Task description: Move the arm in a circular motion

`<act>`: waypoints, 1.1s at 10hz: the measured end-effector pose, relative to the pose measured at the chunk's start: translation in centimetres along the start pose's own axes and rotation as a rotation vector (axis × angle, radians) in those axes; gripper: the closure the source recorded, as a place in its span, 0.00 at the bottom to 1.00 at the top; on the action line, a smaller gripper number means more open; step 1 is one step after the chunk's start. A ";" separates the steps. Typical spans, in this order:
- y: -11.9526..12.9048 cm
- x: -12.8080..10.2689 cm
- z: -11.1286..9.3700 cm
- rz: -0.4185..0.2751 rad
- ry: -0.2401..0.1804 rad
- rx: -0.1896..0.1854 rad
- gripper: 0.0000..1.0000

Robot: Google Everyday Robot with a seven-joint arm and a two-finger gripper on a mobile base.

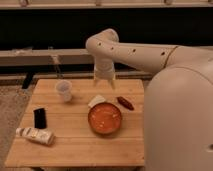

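Observation:
The arm (135, 52) is large and cream-white, with thick tubular segments and small dark holes. It reaches in from the right and bends at a rounded joint (102, 42) above the far edge of the wooden table (75, 145). Its lower segment points straight down, and the small pale gripper (104, 83) hangs at its end well above the table's back middle, behind the orange bowl (105, 118). The gripper holds nothing that I can see.
On the table stand a white cup (64, 90) at the back left, a black object (39, 118), a lying white bottle (35, 135) at the front left, a white piece (96, 101) and a dark red item (125, 102) by the bowl. A dark bench runs behind.

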 end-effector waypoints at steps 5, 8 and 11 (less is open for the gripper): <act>4.5 -1.3 0.3 -0.068 0.005 0.005 0.35; 5.4 -0.9 0.4 -0.102 0.012 0.010 0.35; 10.0 1.3 0.2 -0.166 0.029 0.014 0.35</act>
